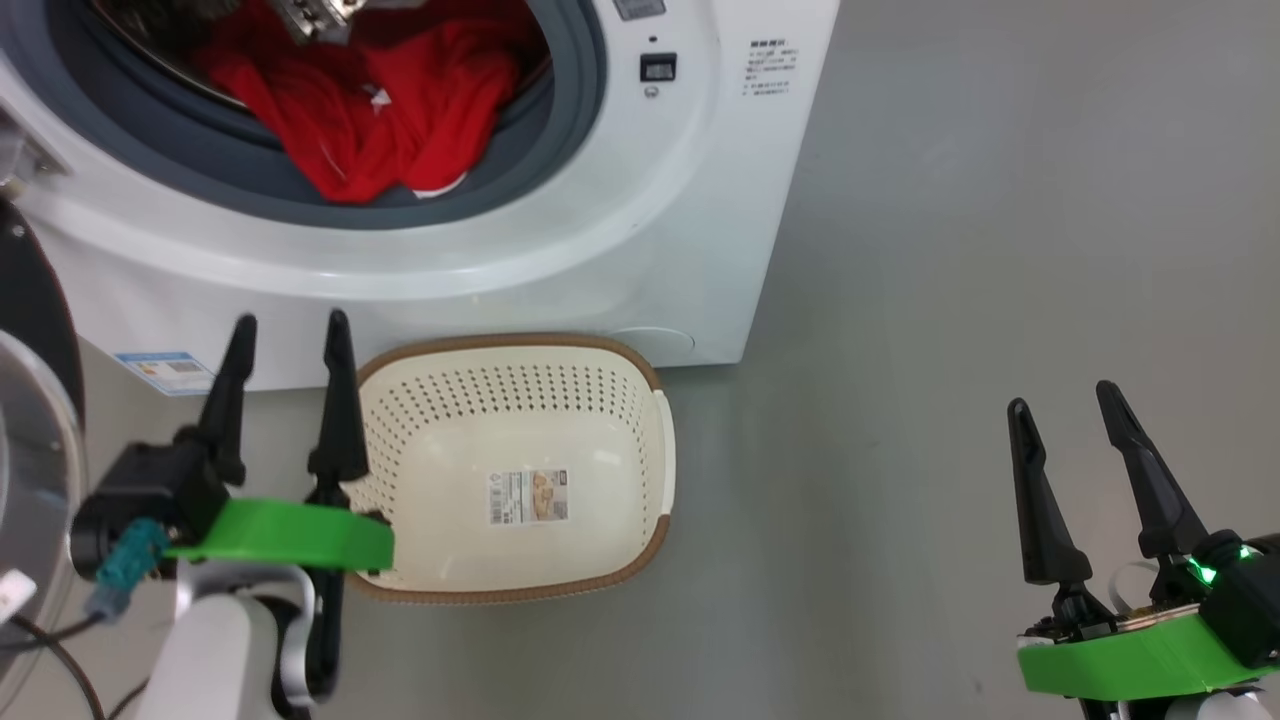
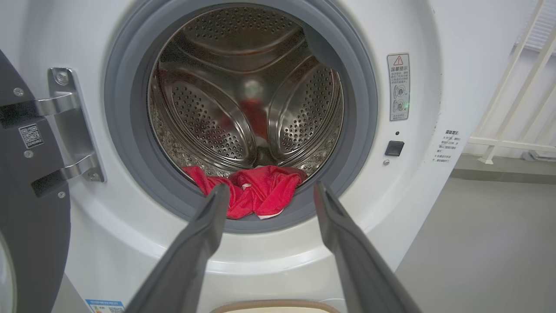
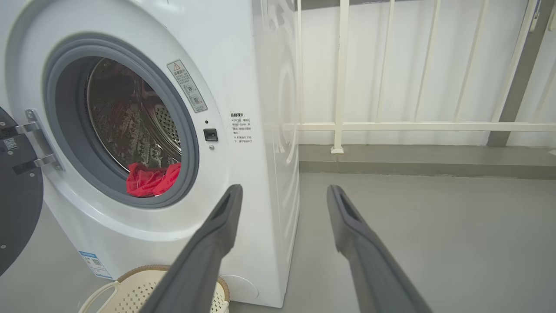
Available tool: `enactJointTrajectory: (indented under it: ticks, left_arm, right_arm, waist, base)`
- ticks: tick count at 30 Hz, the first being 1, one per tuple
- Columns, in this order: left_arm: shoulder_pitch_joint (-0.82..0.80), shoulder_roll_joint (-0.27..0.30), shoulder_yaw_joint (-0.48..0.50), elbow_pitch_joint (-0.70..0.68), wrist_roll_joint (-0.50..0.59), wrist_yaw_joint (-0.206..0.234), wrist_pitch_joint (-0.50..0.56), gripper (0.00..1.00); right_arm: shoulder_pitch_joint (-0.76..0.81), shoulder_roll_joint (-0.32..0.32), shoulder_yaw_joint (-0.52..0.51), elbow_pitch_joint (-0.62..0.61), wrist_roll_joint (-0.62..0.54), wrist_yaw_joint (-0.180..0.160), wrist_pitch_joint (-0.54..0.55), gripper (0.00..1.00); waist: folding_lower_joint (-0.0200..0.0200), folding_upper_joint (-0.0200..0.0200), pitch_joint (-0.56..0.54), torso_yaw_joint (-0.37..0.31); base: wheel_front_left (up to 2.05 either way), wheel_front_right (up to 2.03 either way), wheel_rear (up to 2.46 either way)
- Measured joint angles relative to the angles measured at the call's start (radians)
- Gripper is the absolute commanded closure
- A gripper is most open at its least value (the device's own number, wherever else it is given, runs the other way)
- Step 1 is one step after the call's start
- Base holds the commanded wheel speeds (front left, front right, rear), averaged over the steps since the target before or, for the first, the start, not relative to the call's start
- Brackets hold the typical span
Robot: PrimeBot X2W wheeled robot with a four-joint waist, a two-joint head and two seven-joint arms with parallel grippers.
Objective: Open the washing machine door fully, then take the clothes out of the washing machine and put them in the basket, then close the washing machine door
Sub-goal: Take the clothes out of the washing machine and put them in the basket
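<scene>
The left gripper (image 1: 291,318) hangs wide open and empty before the washing machine (image 1: 620,200), by the left rim of the basket (image 1: 510,342), which stands on the grey floor (image 1: 950,250) against the machine's base. The right gripper (image 1: 1062,395), also open and empty, is over bare floor right of the machine. The red clothes (image 1: 380,120) lie at the drum's lower lip, beyond the left fingertips; the door (image 1: 30,300) stands open at the machine's left.

Warning sticker (image 2: 398,87): red triangle sign over small Chinese print, on the washing machine (image 2: 130,243) front.
QR code (image 2: 30,135): on the washing machine door (image 2: 26,226).
Paper label (image 1: 528,497): on the basket (image 1: 610,440) bottom, print probably too small to read.
Blue label (image 1: 165,370): illegible.
</scene>
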Motion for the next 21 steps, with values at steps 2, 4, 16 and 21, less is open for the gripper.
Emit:
enactJointTrajectory:
  ticks: [2, 4, 16, 21]
  left_arm:
    - [-0.034, 0.004, 0.004, 0.015, -0.001, 0.0, 0.0, 0.0]
    - [-0.068, 0.009, 0.005, 0.036, -0.001, 0.0, 0.002, 0.0]
    - [-0.308, 0.029, 0.008, 0.203, 0.001, 0.009, 0.004, 0.0]
    - [-0.409, 0.034, 0.008, 0.282, 0.001, 0.021, 0.003, 0.0]
  right_arm:
    - [-0.009, 0.0, 0.005, 0.0, 0.0, 0.0, 0.0, 0.0]
    - [-0.018, 0.0, 0.006, 0.002, 0.0, 0.0, 0.0, 0.0]
    - [-0.085, -0.001, 0.022, 0.001, -0.003, 0.0, 0.0, 0.0]
    - [-0.105, -0.001, 0.034, 0.001, -0.005, 0.0, 0.0, 0.0]
  waist:
    - [0.0, 0.0, 0.015, -0.005]
    - [0.0, 0.0, 0.031, -0.011]
    - [0.0, 0.0, 0.138, -0.048]
    - [0.0001, 0.0, 0.181, -0.058]
  base:
    - [0.0, 0.0, 0.0]
    - [0.0, 0.0, 0.0]
    - [0.0, 0.0, 0.0]
    - [0.0, 0.0, 0.0]
